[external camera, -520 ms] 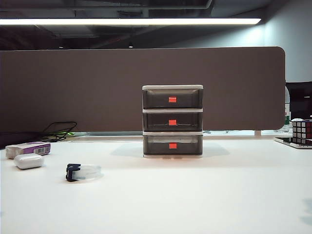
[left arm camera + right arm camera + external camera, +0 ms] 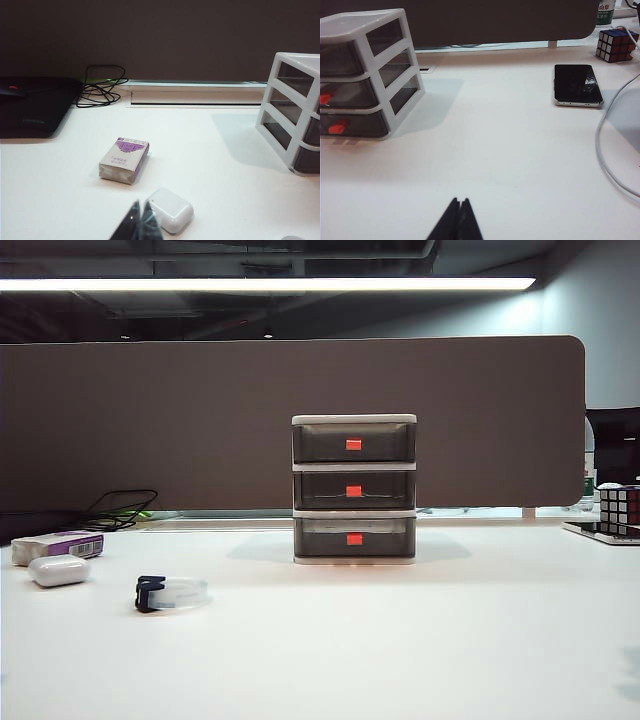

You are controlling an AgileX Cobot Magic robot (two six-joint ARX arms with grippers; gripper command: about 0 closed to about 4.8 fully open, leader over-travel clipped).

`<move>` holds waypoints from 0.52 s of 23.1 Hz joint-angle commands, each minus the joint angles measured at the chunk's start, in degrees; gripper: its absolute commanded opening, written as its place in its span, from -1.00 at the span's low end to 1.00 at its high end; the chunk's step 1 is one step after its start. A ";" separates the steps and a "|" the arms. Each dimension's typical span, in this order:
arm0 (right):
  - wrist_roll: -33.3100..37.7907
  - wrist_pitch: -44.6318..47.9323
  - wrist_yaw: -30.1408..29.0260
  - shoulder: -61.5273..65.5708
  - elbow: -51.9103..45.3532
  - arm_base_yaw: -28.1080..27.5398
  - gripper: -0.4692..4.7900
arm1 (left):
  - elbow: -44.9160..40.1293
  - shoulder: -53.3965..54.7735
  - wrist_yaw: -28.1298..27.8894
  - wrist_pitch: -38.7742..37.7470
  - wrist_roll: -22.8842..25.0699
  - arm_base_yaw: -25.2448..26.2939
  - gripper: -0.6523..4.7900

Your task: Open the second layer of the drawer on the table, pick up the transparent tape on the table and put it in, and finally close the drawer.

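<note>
Both arms sit low and back, off the exterior camera's picture altogether. The left gripper (image 2: 140, 222) shows only in its wrist view: two dark fingertips pressed together into a point, nothing between them, hovering level above the large plain white table (image 2: 400, 640). Just past those tips lies a white rounded case (image 2: 170, 209), and further on a purple-and-white box (image 2: 124, 160), with a black mat (image 2: 30, 107) and a coil of black cable (image 2: 100, 87) near the dark partition.

Over on the other side, the right gripper (image 2: 457, 220) looks the same: fingertips closed tight, empty, pointing level across bare tabletop. Ahead of it lie a black phone (image 2: 576, 84), a white cable (image 2: 615, 150) and a colour cube (image 2: 616, 44).

The white-framed three-tier drawer unit with smoky grey drawers (image 2: 354, 488) stands upright at the middle of the table, all three fronts flush. The middle drawer with its small red-orange handle (image 2: 354, 490) is shut. The small clear tape ring with its dark cutter clip (image 2: 170, 593) lies flat on the table, well left of the unit and nearer the camera, just right of the white case.

Against half a second ago, nothing has shifted: drawers, tape, case and box all sit exactly where they were.
</note>
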 commanded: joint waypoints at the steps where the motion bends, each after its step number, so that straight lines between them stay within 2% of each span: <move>1: -0.17 0.98 -0.85 -0.11 -0.31 0.09 -0.84 | 0.11 0.02 2.58 0.66 -2.89 0.07 -0.78; 3: 0.04 1.03 -4.04 -0.11 -0.31 0.22 -0.84 | 0.11 0.02 7.89 1.16 -7.67 0.07 -0.78; 5: 1.97 1.03 -10.47 -0.09 -0.31 0.33 -0.84 | 0.11 0.02 14.73 1.60 -14.60 0.04 -0.78; 6: 4.15 1.03 -14.95 -0.11 -0.31 0.33 -0.84 | 0.13 0.02 17.22 1.51 -17.40 0.04 -0.78; 7: 7.43 1.01 -20.90 -0.09 -0.31 0.33 -0.84 | 0.13 0.02 21.64 1.29 -22.34 0.04 -0.78; 8: 8.46 1.01 -26.05 -0.09 -0.31 0.33 -0.84 | 0.13 0.02 25.09 1.38 -23.87 0.04 -0.78; 10: 8.44 1.03 -28.15 -0.09 -0.31 0.33 -0.84 | 0.13 0.02 28.74 1.49 -24.24 0.04 -0.76; 12: 8.44 1.11 -28.13 -0.11 -0.31 0.28 -0.84 | 0.13 0.02 31.41 2.08 -24.90 0.04 -0.64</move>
